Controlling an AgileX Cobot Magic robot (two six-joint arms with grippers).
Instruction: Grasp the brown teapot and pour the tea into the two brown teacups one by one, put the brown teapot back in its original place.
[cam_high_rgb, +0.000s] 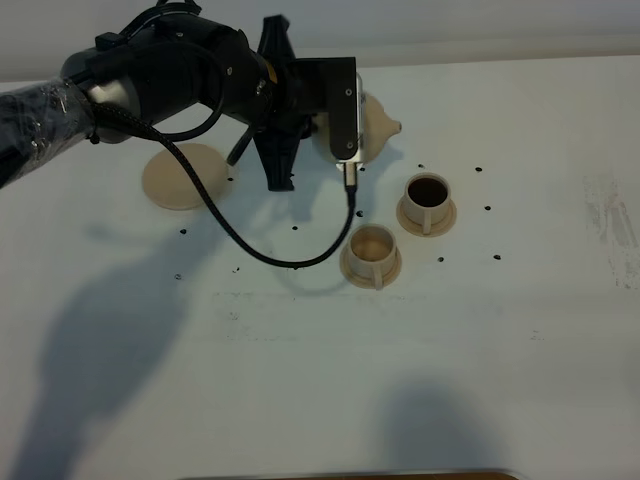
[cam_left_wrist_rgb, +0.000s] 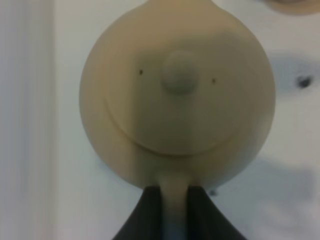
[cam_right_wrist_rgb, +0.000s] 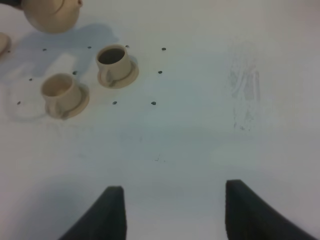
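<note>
My left gripper (cam_left_wrist_rgb: 174, 212) is shut on the loop handle of the brown teapot (cam_left_wrist_rgb: 175, 95), seen from above with its knobbed lid. In the high view the teapot (cam_high_rgb: 378, 122) is mostly hidden behind the left wrist, with its spout pointing right, beyond the two brown teacups. The farther teacup (cam_high_rgb: 428, 203) holds dark liquid; the nearer one (cam_high_rgb: 372, 256) looks pale inside. The flat round saucer (cam_high_rgb: 187, 175) lies bare to the left of the teapot. My right gripper (cam_right_wrist_rgb: 175, 215) is open over bare table, far from the cups (cam_right_wrist_rgb: 116, 65) (cam_right_wrist_rgb: 62, 95).
The white table (cam_high_rgb: 300, 380) carries small black dots around the cups and a faint grey smudge (cam_high_rgb: 610, 220) at the right. A black cable (cam_high_rgb: 250, 250) loops from the left wrist down close to the nearer cup.
</note>
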